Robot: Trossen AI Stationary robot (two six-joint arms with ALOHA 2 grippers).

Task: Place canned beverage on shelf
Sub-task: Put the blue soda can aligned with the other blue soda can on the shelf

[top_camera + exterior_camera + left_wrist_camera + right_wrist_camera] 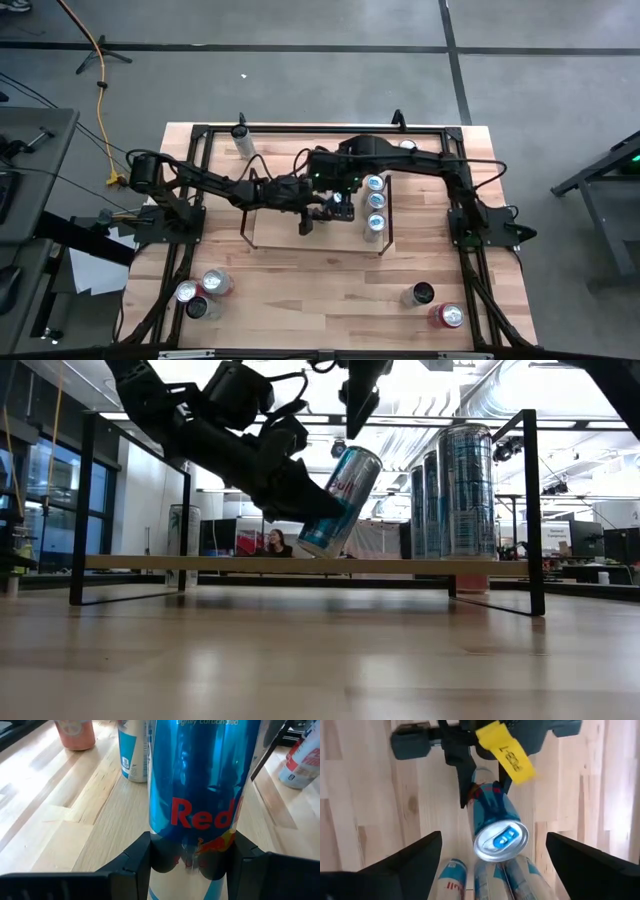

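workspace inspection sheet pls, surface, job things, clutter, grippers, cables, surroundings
surface: wood-plank tabletop with black rails.
job's things: shelf at mid-table; three cans stand in a row at its right end; a blue Red Bull can is held tilted above the board, not set down.
clutter: loose cans at the front left and front right; a can at the back left.
grippers: left gripper shut on the Red Bull can; right gripper open, above the can, holding nothing.
cables: yellow cord across the floor at left; dark cables along both arms.
surroundings: a person far behind the table.
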